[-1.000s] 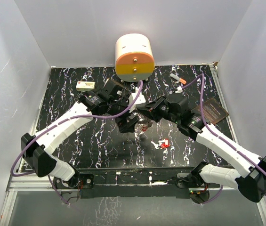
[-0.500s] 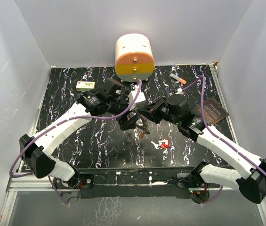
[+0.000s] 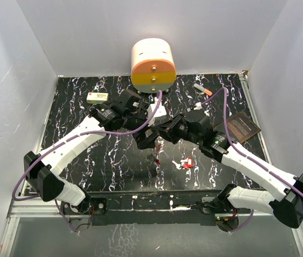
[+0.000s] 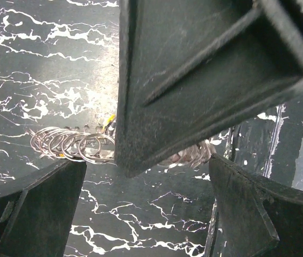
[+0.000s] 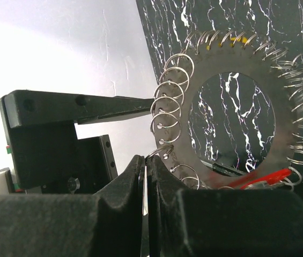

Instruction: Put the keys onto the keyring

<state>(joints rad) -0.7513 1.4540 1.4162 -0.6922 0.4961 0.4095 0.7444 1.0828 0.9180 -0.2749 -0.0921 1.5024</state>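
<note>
Top external view first: the right arm has shifted only slightly over the last second, and its right gripper [image 3: 161, 135] is still almost nose to nose with the left gripper [image 3: 147, 137]. Over to the right wrist view: the jaws are pinched tight on the lower rim of the keyring [image 5: 237, 61], which stands up off the surface [image 3: 113, 166] with its wide hole facing the camera and a fringe of small wire loops [image 5: 168, 101] all round the edge. A red key [image 5: 264, 179] shows low behind the ring (whether it is actually threaded on a loop, I cannot tell from here). The left gripper has eased out the last little bit and now stands fully wide with nothing in it; from its own wrist view the ring's loops run edge-on just beyond its spread fingers. So what does it mean? My read is that the ring is being held steady and presented, and the empty left side is free to fetch. More keys [image 3: 186, 163] lie loose on the surface near the right arm, so the job looks far from finished.
</note>
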